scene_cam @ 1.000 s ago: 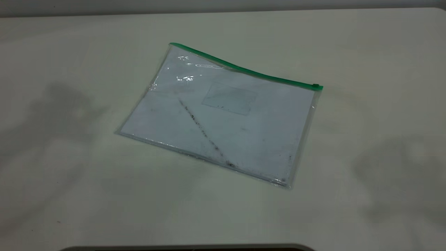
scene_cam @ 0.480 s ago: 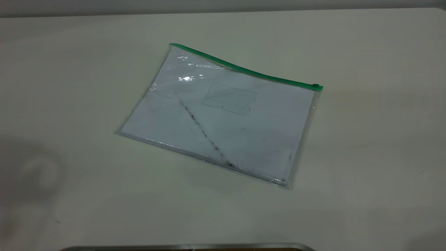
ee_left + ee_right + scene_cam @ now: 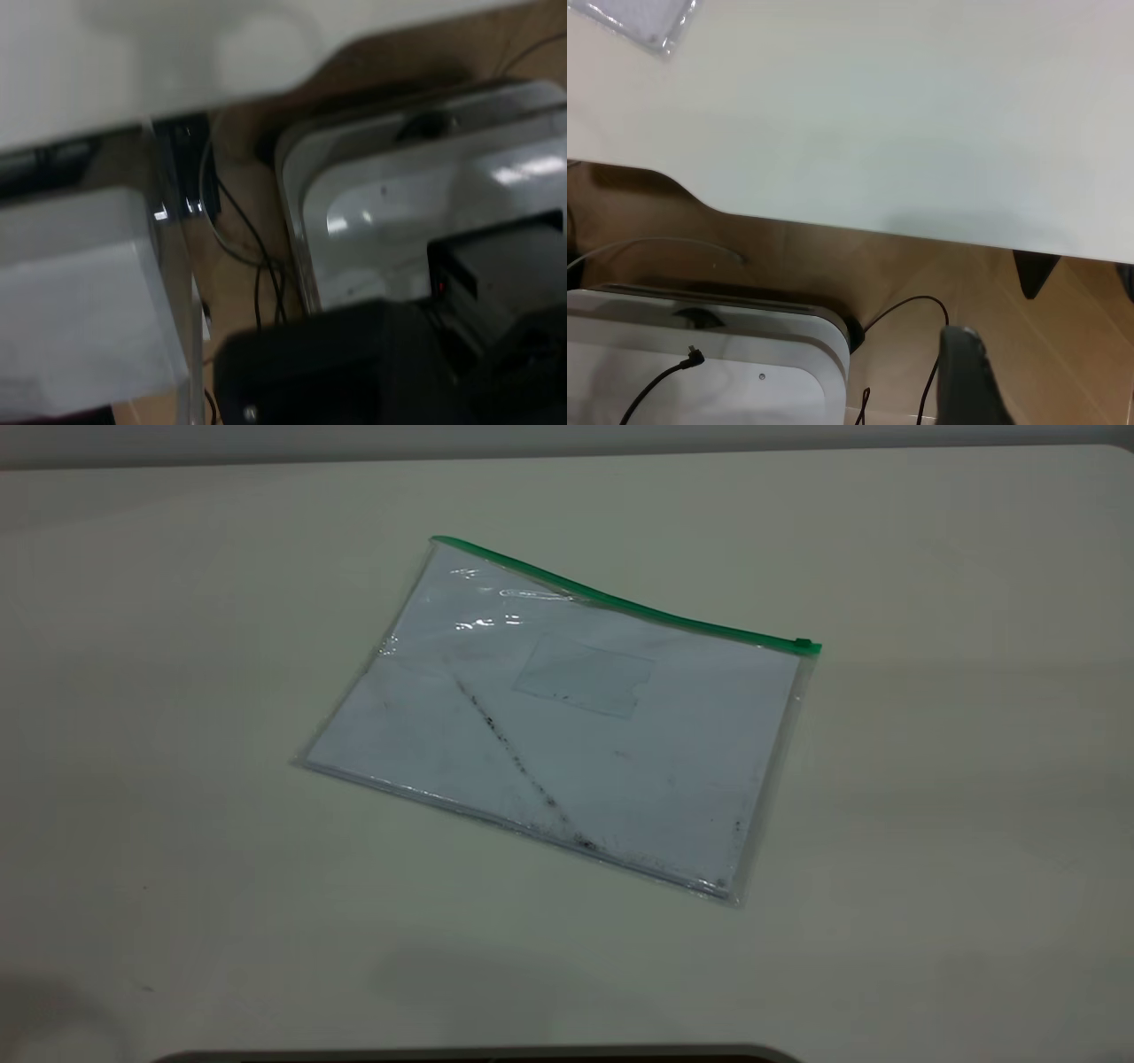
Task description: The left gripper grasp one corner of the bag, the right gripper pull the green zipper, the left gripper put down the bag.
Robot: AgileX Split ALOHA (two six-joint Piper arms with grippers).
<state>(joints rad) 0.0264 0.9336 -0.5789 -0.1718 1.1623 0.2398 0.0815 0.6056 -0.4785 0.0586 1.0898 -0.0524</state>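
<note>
The bag (image 3: 567,717) lies flat on the table, clear plastic with white paper inside and a dark diagonal smudge line. The green zipper (image 3: 620,602) runs along its far edge, with the slider tab (image 3: 803,643) at the right end. No gripper shows in the exterior view. The left wrist view looks off the table; my left gripper (image 3: 425,363) is only a dark blur there. The right wrist view shows my right gripper (image 3: 967,381) below the table's edge, and one corner of the bag (image 3: 647,18) far from it.
The pale table (image 3: 177,602) surrounds the bag on all sides. Below the table's edge the wrist views show a white box (image 3: 700,372), black cables (image 3: 257,266) and a wooden floor (image 3: 1063,354).
The bag has not moved. The arm shadows at the left and right of the table have slid off towards the near edge and faded.
</note>
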